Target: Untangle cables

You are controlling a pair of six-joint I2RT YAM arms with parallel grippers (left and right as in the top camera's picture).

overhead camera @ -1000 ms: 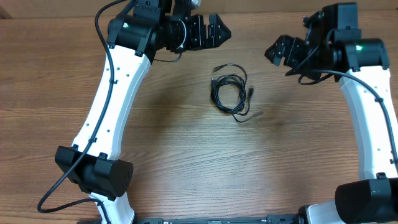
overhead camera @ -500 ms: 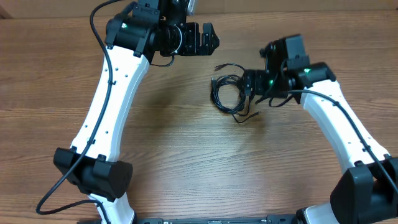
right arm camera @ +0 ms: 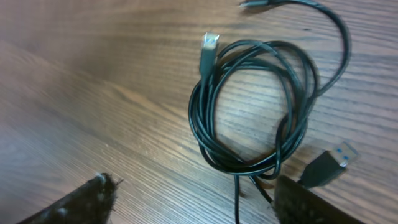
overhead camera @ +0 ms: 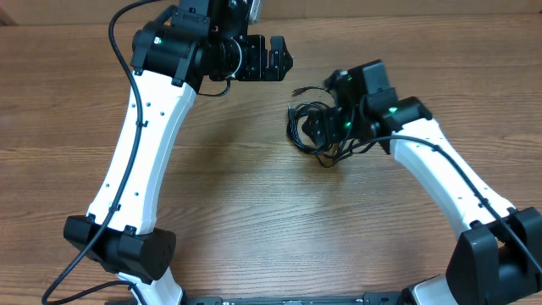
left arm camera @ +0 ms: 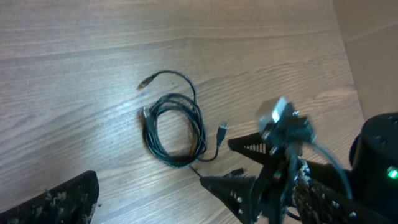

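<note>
Cables (right arm camera: pixel 198 121) lie in one loose coil flat on the table (overhead camera: pixel 254 212), a little right of the middle and toward the far side. My right gripper (right arm camera: pixel 193 179) is the nearer one by a long way. In the overhead view it hangs over the coil's right edge, and its own camera shows the coil straight ahead, between and just beyond my two spread fingers. Nothing is pinched; both fingers stand clear of the strands.

The coil is a rough oval, its longer run going far to near as best I can tell. Several turns are bunched together on its left and near sides. A silver-tipped plug (right arm camera: pixel 210 42) pokes out where the turns cross at the far left. One tail arcs away to the far side, and a blue-tongued plug (right arm camera: pixel 329 163) lies just beside my right-hand finger.

I judge that last plug is the thing to watch: closing here could trap it along with the bundle instead of a single strand.

My left gripper (overhead camera: pixel 269 58) is spread wide and holds nothing, well apart to the far left of the coil. Nothing else lies between either gripper and the cables.
</note>
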